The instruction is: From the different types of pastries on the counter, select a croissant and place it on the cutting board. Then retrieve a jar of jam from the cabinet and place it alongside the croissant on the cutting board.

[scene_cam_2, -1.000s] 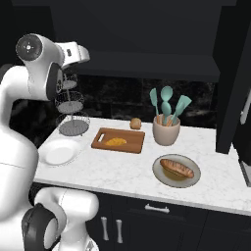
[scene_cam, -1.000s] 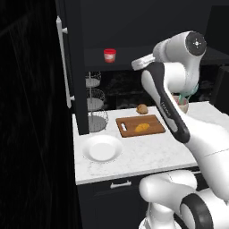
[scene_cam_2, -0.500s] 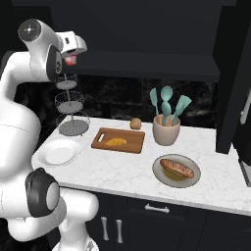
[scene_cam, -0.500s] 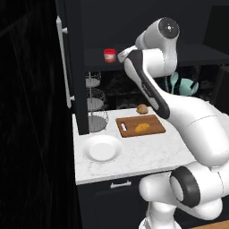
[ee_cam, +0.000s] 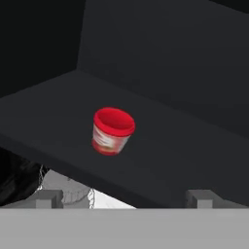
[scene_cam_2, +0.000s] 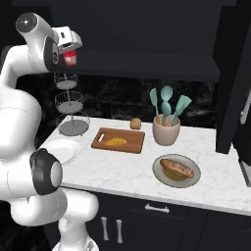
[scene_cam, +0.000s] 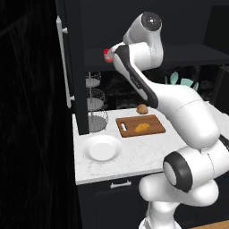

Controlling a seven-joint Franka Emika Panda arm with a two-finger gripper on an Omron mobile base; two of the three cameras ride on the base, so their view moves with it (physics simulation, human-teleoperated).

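The red jar of jam [ee_cam: 112, 131] stands upright on the dark cabinet shelf [ee_cam: 53, 114], straight ahead of my gripper [ee_cam: 125, 198] and a short way off. Both fingertips [ee_cam: 48, 198] are spread wide, open, with nothing between them. From the right base view the jar [scene_cam_2: 70, 58] sits just below and beyond the raised hand [scene_cam_2: 66, 38]. The croissant [scene_cam_2: 116, 142] lies on the brown cutting board [scene_cam_2: 133, 146] on the white counter [scene_cam_2: 122, 171]. From the left, the arm covers part of the jar [scene_cam: 107, 54]; the croissant [scene_cam: 142, 127] shows on the board [scene_cam: 154, 121].
The open cabinet door with its silver handle [scene_cam: 63, 67] stands left of the arm. A wire tier stand [scene_cam_2: 71, 103] rises under the shelf. A round bun [scene_cam_2: 136, 123], a utensil crock [scene_cam_2: 165, 131], a loaf on a plate [scene_cam_2: 177, 168] and a white plate [scene_cam: 103, 148] share the counter.
The arm has moved a short way further toward the cabinet shelf, already raised, bringing the hand close to the jar. The jar, croissant and board have stayed put.
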